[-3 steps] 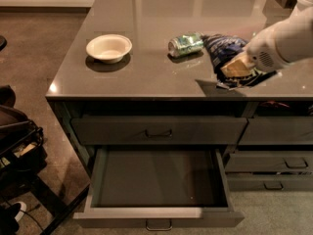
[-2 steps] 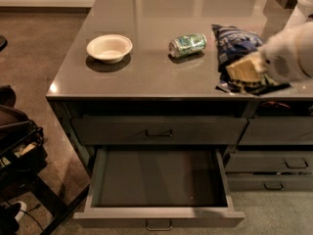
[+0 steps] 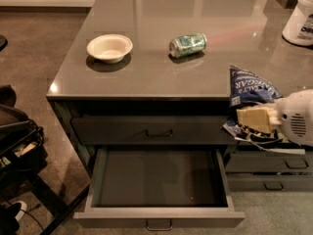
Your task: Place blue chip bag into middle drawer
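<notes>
My gripper [image 3: 255, 120], on a white arm coming in from the right, is shut on the blue chip bag [image 3: 248, 86]. It holds the bag in the air at the counter's front right edge, above and to the right of the open drawer. The bag is dark blue foil with white lettering, and its lower part is hidden behind the tan fingers [image 3: 249, 116]. The middle drawer [image 3: 156, 176] is pulled out below the closed top drawer [image 3: 151, 130]. Its dark floor is bare, and a small loop handle sits on its front panel.
On the grey countertop [image 3: 146, 77] lie a white bowl [image 3: 109, 47] and a green soda can [image 3: 188, 44] on its side. A white tub [image 3: 299, 17] stands at the back right. Narrower closed drawers [image 3: 274, 168] are at the right. A dark bag and frame [image 3: 17, 146] stand on the floor at the left.
My gripper has carried the blue chip bag off the countertop, forward past the front edge. The can, the bowl and the drawer have not moved.
</notes>
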Controlling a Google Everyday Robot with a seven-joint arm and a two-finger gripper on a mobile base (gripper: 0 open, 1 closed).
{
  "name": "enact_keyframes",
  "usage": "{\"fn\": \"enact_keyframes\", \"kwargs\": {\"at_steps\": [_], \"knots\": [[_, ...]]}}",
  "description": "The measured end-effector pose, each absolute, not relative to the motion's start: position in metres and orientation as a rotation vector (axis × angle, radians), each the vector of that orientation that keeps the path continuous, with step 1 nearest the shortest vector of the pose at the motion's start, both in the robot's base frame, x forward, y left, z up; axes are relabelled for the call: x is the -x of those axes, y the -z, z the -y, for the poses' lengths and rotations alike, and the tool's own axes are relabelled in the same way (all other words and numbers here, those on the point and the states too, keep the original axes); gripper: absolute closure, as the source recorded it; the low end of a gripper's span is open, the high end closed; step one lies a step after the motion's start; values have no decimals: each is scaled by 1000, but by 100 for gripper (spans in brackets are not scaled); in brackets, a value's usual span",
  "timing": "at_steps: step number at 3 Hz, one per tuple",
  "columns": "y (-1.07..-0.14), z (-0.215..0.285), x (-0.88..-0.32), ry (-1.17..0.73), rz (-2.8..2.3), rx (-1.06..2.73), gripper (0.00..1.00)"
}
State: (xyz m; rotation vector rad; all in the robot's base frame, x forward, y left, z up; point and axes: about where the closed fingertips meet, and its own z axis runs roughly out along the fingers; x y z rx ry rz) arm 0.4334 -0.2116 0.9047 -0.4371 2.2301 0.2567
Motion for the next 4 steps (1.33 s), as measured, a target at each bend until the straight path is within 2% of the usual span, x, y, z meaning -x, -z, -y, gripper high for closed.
{"fn": "enact_keyframes", "kwargs": {"at_steps": [2,3,4], "knots": [[-881,206,-428,-313,-2230,400,100],[-806,196,-421,-445,-2262,259,100],[-727,185,-421,-489,-2301,156,100]]}}
